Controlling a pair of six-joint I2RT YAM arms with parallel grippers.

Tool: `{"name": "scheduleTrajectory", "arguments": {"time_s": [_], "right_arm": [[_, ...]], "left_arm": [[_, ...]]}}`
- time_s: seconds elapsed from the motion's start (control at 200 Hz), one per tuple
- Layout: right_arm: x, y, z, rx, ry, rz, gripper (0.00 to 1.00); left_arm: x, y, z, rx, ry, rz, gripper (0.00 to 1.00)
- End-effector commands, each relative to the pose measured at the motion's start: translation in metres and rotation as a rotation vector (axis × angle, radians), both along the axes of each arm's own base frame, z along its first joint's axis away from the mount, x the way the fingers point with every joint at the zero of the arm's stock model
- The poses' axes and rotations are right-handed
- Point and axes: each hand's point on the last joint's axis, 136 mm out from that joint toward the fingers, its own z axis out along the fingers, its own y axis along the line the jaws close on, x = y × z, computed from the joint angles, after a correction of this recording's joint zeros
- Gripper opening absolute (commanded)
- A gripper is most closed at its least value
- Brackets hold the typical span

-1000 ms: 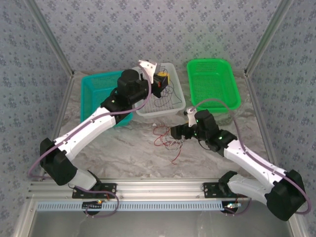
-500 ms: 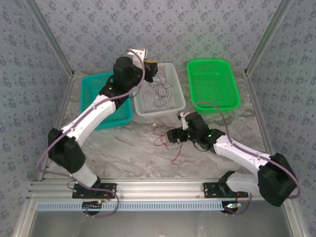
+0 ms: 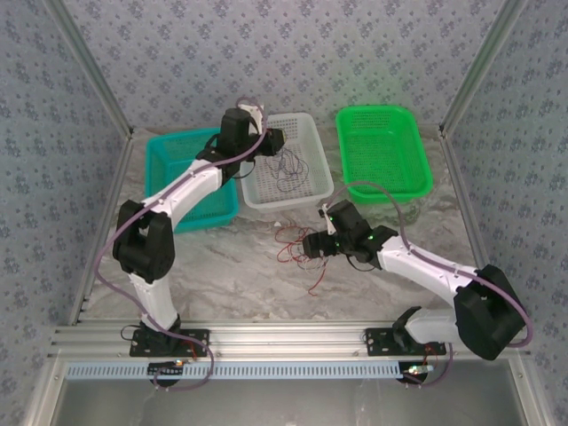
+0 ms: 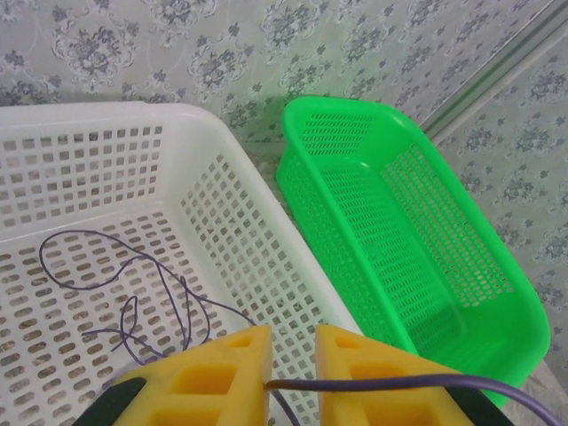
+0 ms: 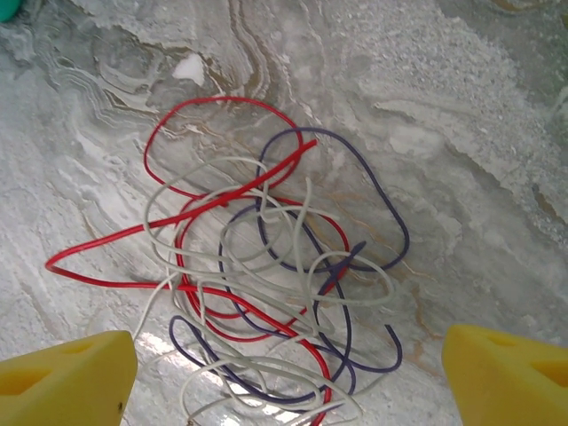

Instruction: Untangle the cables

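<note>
A tangle of red, dark purple and whitish cables (image 3: 300, 253) lies on the marble table in front of the white basket (image 3: 306, 197). From the right wrist view the cables (image 5: 266, 266) lie in overlapping loops directly below my right gripper (image 5: 288, 382), which is open wide, one yellow finger (image 5: 67, 377) on each side. My left gripper (image 3: 272, 138) hovers over the white basket's left part. Its jaws stand slightly apart, open. A dark purple cable (image 4: 382, 383) lies across the gap and over one finger, not pinched. More purple cable (image 4: 187, 312) curls on the basket floor.
A green basket (image 3: 390, 191) stands at the back right, next to the white one (image 4: 222, 151). A teal basket (image 3: 177, 182) sits at the back left under my left arm. Patterned walls and metal posts close in the sides and back.
My left arm folded inward and its gripper swung back, then down over the white basket. My right gripper came down, closer over the tangle.
</note>
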Motion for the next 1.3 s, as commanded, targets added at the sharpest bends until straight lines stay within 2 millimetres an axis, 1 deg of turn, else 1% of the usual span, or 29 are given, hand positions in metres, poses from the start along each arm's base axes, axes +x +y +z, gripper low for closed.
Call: {"name": "scheduleTrajectory", "arguments": {"time_s": [0.0,0.07,0.14,0.195,0.31,0.355,0.505,0.605,0.705,0.795,0.86,0.989,1.069,1.139,1.214,1.294], "right_arm": [[-0.001,-0.009,-0.002,-0.035,0.029,-0.046,0.91],[-0.002,-0.011,-0.005,-0.027,0.050,-0.051,0.90],[-0.003,-0.010,-0.008,-0.016,0.069,-0.050,0.89],[-0.003,-0.010,-0.010,-0.013,0.081,-0.053,0.87],[-0.003,-0.010,-0.014,-0.024,0.106,-0.052,0.85],[-0.003,-0.012,-0.015,-0.027,0.115,-0.060,0.84],[0.001,-0.012,-0.014,-0.016,0.113,-0.075,0.81],[0.004,-0.012,-0.012,-0.010,0.105,-0.081,0.80],[0.004,-0.011,-0.012,-0.006,0.105,-0.075,0.79],[0.004,-0.010,-0.012,-0.004,0.104,-0.065,0.79],[0.004,-0.010,-0.012,-0.003,0.098,-0.067,0.81],[0.007,-0.015,-0.011,-0.013,0.078,-0.083,0.84],[0.010,-0.020,-0.009,-0.015,0.066,-0.098,0.85],[0.013,-0.024,-0.008,-0.007,0.062,-0.107,0.86],[0.016,-0.025,-0.005,0.007,0.059,-0.106,0.86],[0.017,-0.024,-0.003,0.013,0.061,-0.101,0.86]], "left_arm": [[-0.001,-0.001,0.001,-0.001,0.025,0.003,0.30],[-0.001,0.005,-0.009,0.029,0.061,0.035,0.47],[-0.004,0.008,-0.017,0.049,0.095,0.040,0.56],[-0.006,0.008,-0.022,0.059,0.118,0.038,0.67],[-0.011,0.007,-0.028,0.070,0.145,0.024,0.80],[-0.013,0.007,-0.029,0.077,0.147,0.021,0.83],[-0.024,0.006,-0.027,0.104,0.131,0.007,0.87],[-0.039,0.000,-0.021,0.132,0.080,-0.025,0.87],[-0.061,-0.005,-0.019,0.189,0.026,-0.087,0.87],[-0.092,-0.012,-0.022,0.235,-0.016,-0.200,0.86],[-0.118,-0.014,-0.031,0.249,-0.024,-0.285,0.85],[-0.163,-0.002,-0.052,0.244,0.010,-0.390,0.81],[-0.193,0.005,-0.070,0.288,0.035,-0.453,0.79],[-0.219,0.007,-0.091,0.350,0.068,-0.521,0.79],[-0.237,0.008,-0.113,0.400,0.123,-0.568,0.78],[-0.247,0.005,-0.129,0.408,0.174,-0.589,0.75]]}}
